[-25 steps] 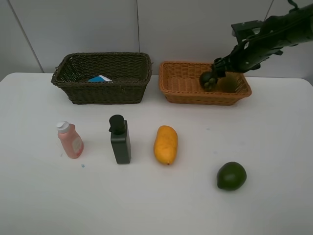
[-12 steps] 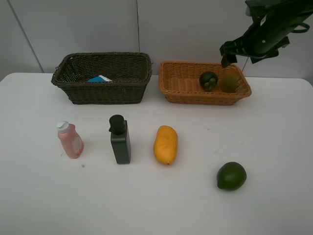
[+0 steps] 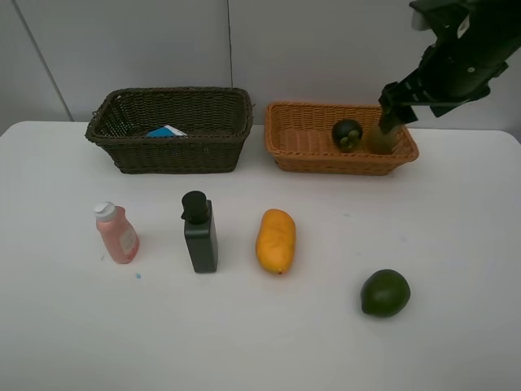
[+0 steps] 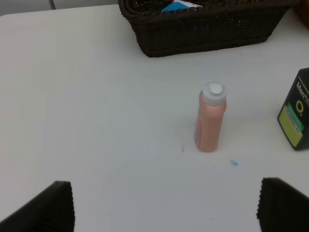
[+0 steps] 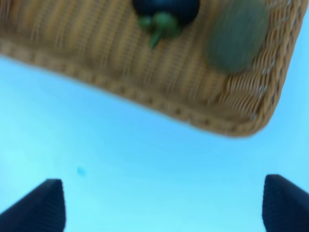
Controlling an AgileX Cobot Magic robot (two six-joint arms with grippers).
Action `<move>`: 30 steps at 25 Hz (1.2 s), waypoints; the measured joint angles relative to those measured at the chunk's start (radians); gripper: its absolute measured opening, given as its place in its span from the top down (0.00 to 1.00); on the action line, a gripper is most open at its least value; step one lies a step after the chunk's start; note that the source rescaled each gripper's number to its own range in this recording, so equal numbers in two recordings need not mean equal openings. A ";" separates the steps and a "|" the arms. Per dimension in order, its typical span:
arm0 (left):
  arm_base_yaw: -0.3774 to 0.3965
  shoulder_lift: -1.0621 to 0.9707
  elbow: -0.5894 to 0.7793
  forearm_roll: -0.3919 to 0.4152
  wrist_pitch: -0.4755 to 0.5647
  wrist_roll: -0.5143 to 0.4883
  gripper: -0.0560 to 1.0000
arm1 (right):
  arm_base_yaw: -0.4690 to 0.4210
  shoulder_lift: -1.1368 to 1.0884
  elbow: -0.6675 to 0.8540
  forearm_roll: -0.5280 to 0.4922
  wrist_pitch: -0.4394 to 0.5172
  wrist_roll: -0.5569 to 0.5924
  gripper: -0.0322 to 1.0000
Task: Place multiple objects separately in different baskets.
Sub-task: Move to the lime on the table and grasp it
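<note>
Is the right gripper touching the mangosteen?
Apart. In the right wrist view the right gripper's fingertips hang over the table, the basket rim lying between them and the mangosteen.

right arm [image 3: 464, 57], upper right of the high view: all black, chunky boxy links, matte housing. small light grey patch on its top edge near the frame corner. what looks like a thin black cable runs along its right side.

right gripper [image 5: 157, 205]: only two dark fingertips [image 5: 41, 205] show, in the lower corners of its wrist view. wedge-shaped, blurred, bluish cast.

left gripper [image 4: 164, 208]: two black fingertips [image 4: 53, 208] in the lower corners, blocky, with finely ribbed inner edges.
</note>
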 joint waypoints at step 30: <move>0.000 0.000 0.000 0.000 0.000 0.000 0.00 | 0.319 -0.238 0.397 -0.140 0.069 -0.554 0.02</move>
